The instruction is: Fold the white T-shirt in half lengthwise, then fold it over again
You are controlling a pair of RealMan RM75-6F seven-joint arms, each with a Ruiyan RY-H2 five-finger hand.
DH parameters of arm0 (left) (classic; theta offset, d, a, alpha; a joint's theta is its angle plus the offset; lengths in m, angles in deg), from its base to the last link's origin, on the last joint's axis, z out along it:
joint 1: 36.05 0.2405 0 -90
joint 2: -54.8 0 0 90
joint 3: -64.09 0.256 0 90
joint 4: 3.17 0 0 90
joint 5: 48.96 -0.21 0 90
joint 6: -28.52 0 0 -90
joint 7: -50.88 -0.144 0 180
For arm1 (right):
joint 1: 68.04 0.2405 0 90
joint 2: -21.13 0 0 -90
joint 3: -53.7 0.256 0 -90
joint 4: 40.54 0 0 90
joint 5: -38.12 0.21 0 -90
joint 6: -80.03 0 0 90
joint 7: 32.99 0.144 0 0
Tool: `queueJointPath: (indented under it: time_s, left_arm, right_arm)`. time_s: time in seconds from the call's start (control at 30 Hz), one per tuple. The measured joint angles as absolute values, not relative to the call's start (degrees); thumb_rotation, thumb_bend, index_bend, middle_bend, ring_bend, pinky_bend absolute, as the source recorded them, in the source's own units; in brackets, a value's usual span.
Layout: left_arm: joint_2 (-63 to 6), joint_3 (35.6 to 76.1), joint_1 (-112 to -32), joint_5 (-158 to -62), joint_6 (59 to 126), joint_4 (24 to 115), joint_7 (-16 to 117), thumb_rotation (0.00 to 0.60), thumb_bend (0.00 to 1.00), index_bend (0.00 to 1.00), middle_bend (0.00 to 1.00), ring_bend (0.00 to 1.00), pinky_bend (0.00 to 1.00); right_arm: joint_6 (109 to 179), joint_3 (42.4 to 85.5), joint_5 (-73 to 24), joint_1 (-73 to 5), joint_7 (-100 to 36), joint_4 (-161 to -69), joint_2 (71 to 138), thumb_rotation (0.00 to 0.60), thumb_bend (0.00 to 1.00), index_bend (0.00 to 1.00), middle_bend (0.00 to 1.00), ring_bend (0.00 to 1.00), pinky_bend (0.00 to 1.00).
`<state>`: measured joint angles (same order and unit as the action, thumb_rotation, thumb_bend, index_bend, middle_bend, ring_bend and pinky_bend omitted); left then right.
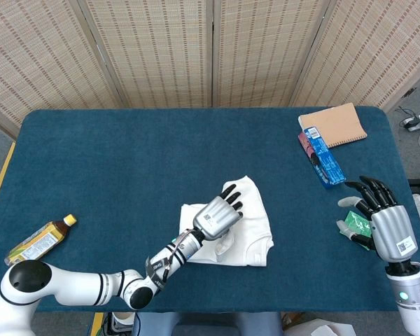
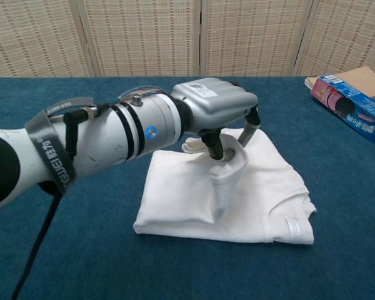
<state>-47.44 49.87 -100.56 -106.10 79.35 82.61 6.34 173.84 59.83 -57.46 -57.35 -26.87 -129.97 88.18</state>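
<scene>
a: item one, white t-shirt (image 2: 262, 200)?
b: mid-table, partly folded; my left hand (image 2: 215, 112) pinches a raised fold of it above the lower layer.
a: item two, right hand (image 1: 381, 218)?
b: fingers spread, holding nothing, near table's right edge.

Bright even light, soft shadows, sharp focus, no glare.

We find the T-shirt (image 1: 248, 227) near-centre on the counter (image 1: 126, 161), bottle (image 1: 38, 241) far left, notebook (image 1: 334, 125) and box (image 1: 322, 155) far right.
</scene>
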Motion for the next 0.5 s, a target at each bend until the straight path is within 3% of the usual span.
queueJointPath:
  time_s: [0.5]
  left_arm:
    - [-54.9, 45.8, -107.9, -99.0, 80.4, 76.9, 1.9, 0.600, 0.41, 0.71, 0.31, 0.12, 0.00]
  right_arm:
    - [174.7, 59.9, -56.9, -58.5, -26.0, -130.2, 86.9, 0.600, 0.17, 0.46, 0.25, 0.12, 0.15]
